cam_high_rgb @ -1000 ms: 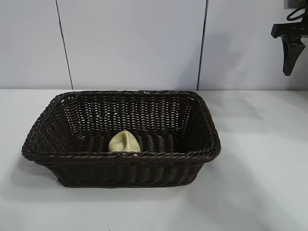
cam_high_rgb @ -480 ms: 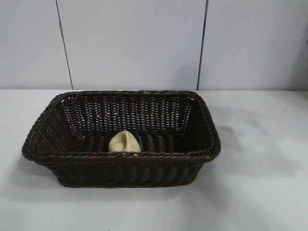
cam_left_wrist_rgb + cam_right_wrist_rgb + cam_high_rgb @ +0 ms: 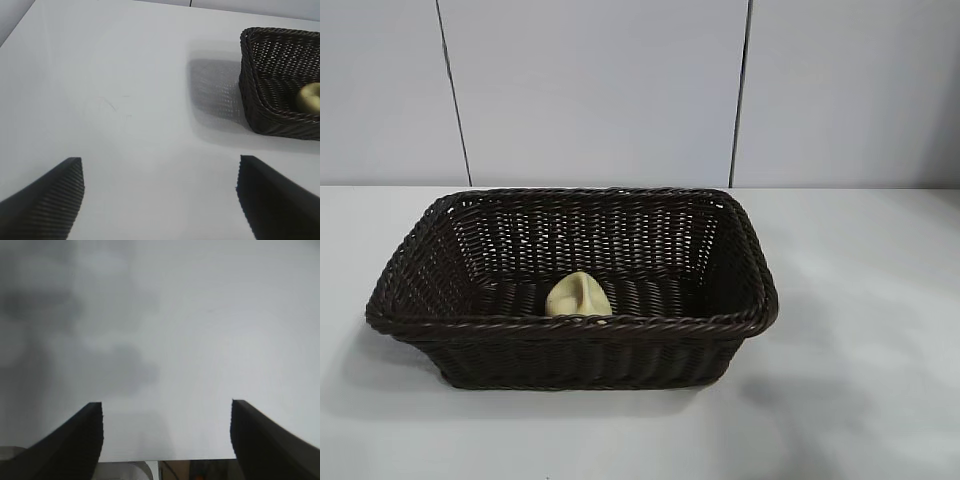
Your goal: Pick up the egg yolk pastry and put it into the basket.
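Pastry in basket, both grippers empty
Egg yolk pastry [image 3: 579,296] lies on the basket [image 3: 570,325] floor against the near wall, so placement looks done; left gripper [image 3: 160,200] and right gripper [image 3: 166,432] hang over bare table [image 3: 860,300], jaws apart, holding nothing

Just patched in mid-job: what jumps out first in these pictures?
The dark wicker basket fills the middle of the white table, with the pale egg yolk pastry inside against its near wall. Neither arm shows in the exterior view; the left gripper and the right gripper hang open over bare tabletop.
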`<state>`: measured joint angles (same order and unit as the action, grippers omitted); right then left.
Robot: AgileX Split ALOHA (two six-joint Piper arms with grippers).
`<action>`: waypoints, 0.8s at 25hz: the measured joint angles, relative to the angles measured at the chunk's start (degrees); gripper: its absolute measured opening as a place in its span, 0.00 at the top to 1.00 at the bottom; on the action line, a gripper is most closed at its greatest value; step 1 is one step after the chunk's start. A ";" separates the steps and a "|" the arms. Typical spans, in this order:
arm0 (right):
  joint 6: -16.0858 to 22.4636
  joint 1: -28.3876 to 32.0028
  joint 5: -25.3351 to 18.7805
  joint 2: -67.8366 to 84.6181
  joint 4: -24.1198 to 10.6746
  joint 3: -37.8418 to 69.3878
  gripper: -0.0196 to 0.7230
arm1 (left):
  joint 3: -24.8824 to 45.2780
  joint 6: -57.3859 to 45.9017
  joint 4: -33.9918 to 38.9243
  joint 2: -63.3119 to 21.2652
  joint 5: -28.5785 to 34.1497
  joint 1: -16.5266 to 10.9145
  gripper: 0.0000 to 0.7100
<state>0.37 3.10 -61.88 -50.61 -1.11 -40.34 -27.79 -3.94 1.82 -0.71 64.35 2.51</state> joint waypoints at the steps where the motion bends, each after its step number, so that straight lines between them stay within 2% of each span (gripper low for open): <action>1: 0.01 0.00 0.65 3.44 0.01 2.19 0.28 | 0.00 0.00 0.00 0.00 0.00 0.00 0.15; 6: 0.01 0.00 2.36 16.80 0.01 11.23 0.28 | 0.00 0.00 0.00 0.00 0.00 0.00 0.15; 8: 0.01 0.00 1.40 20.57 0.01 13.26 0.28 | 0.00 0.00 0.00 0.00 0.00 0.00 0.15; 20: 0.01 0.00 1.24 35.97 0.01 13.53 0.28 | 0.00 0.00 0.00 0.00 0.00 0.00 0.15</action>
<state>0.37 3.10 -60.64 -14.64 -1.10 -26.81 -27.79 -3.94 1.82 -0.71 64.35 2.51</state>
